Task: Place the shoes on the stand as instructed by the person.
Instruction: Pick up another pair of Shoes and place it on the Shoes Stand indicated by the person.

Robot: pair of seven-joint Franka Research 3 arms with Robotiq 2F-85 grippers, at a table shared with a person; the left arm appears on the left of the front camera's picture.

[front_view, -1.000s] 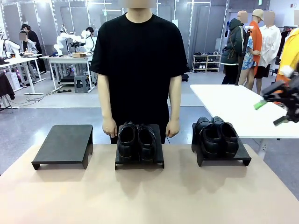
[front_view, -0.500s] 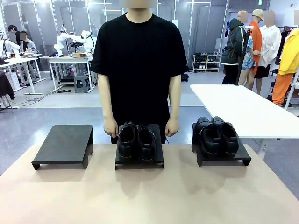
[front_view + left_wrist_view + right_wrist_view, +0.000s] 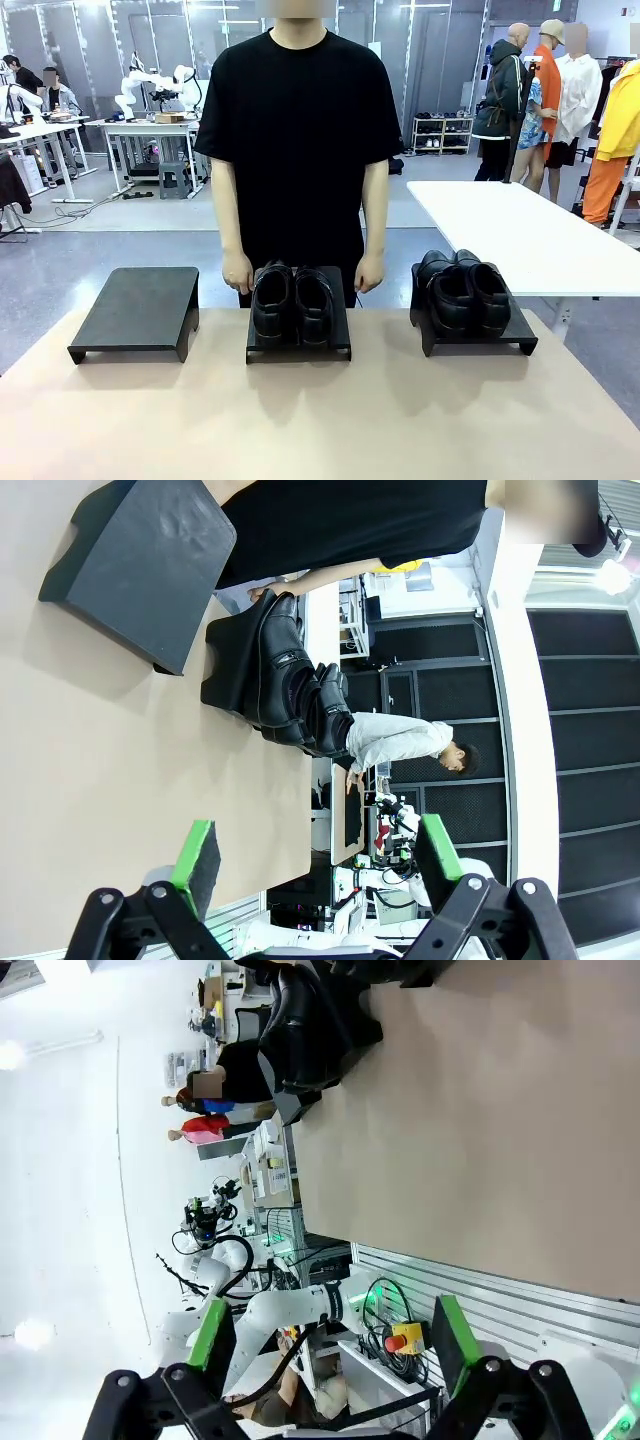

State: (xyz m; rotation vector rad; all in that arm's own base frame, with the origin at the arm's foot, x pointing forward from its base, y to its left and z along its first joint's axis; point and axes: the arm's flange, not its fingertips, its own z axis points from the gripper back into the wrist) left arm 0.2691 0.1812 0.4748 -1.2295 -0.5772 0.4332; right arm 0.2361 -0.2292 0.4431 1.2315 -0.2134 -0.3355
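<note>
Gone from front view, right gripper [image 3: 325, 1345] and left gripper [image 3: 315, 860] gape wide, shoes [image 3: 293, 303] untouched.

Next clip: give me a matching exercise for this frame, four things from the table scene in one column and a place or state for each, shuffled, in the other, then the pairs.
Column 1
1. left sloped black stand
2. middle sloped black stand
3. right sloped black stand
4. person in the black T-shirt

Column 2
A. carries a pair of glossy black leather shoes near the table's right edge
B. stands behind the table, hands down at its far edge
C. bare top, nothing on it
D. carries a pair of glossy black dress shoes directly in front of the person

Pairs: 1-C, 2-D, 3-A, 4-B
</note>
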